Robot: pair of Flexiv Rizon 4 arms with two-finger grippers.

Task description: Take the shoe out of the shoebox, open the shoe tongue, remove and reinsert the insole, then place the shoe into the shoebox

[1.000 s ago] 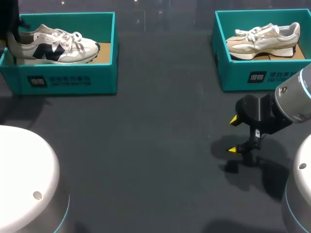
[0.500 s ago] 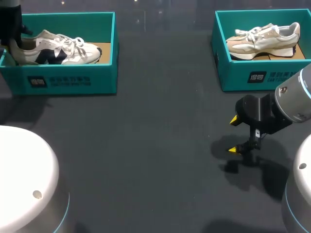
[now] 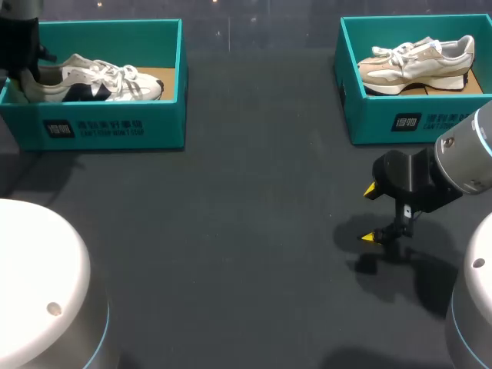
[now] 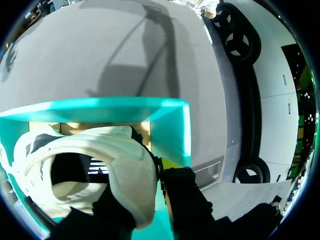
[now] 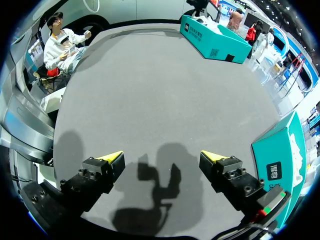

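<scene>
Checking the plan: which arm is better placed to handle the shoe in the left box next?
Left. The left gripper is shut on the shoe at its heel, inside the box; the right gripper hangs open over the table, away from it.

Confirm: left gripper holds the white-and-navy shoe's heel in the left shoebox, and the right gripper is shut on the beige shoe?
Not quite: the right gripper is open over bare table, and the beige shoe lies untouched in its shoebox. The right wrist view shows it. The rest stands.
</scene>
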